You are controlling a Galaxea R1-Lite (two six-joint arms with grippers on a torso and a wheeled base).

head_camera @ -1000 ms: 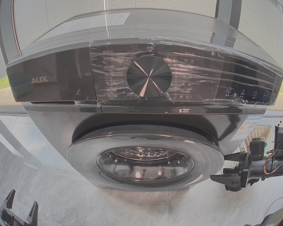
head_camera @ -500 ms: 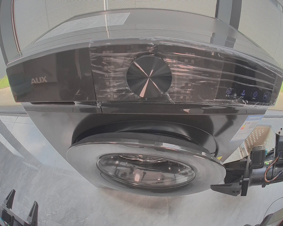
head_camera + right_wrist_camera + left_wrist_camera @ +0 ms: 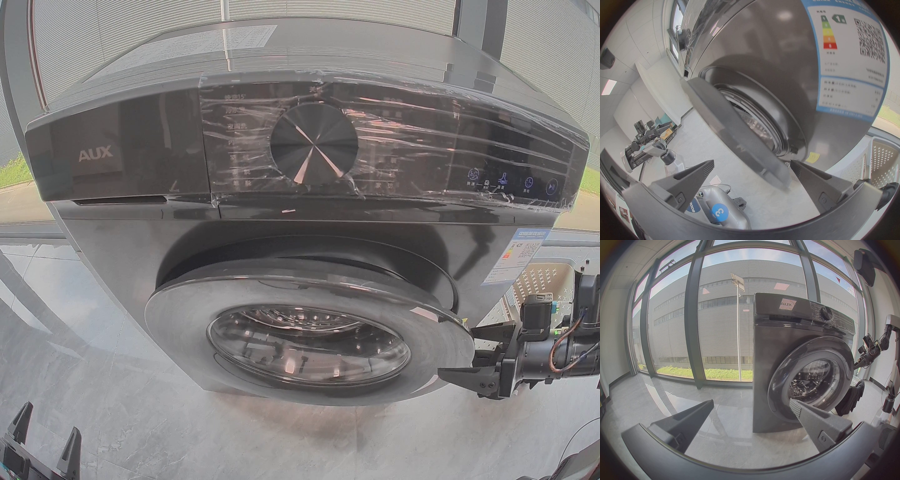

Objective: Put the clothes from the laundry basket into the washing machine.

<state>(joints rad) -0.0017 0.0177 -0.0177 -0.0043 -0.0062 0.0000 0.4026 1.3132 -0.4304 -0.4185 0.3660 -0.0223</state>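
The grey washing machine (image 3: 312, 237) stands in front of me with its round glass door (image 3: 306, 337) slightly ajar, the gap showing along the top and right rim. My right gripper (image 3: 459, 353) is open at the door's right edge. In the right wrist view the door rim (image 3: 731, 125) runs down between the spread fingers of the right gripper (image 3: 751, 162), with the drum opening (image 3: 756, 122) behind it. A white laundry basket (image 3: 550, 278) sits to the right of the machine, and dark clothes (image 3: 851, 397) hang over it. My left gripper (image 3: 44, 425) is open and low at the left.
Grey tiled floor (image 3: 156, 406) spreads in front of and to the left of the machine. Large windows (image 3: 718, 318) stand behind it. A white wall (image 3: 653, 84) lies off to one side.
The door has swung from closed to slightly ajar on its right side, with the right gripper staying at its edge. The head view has shifted a little.
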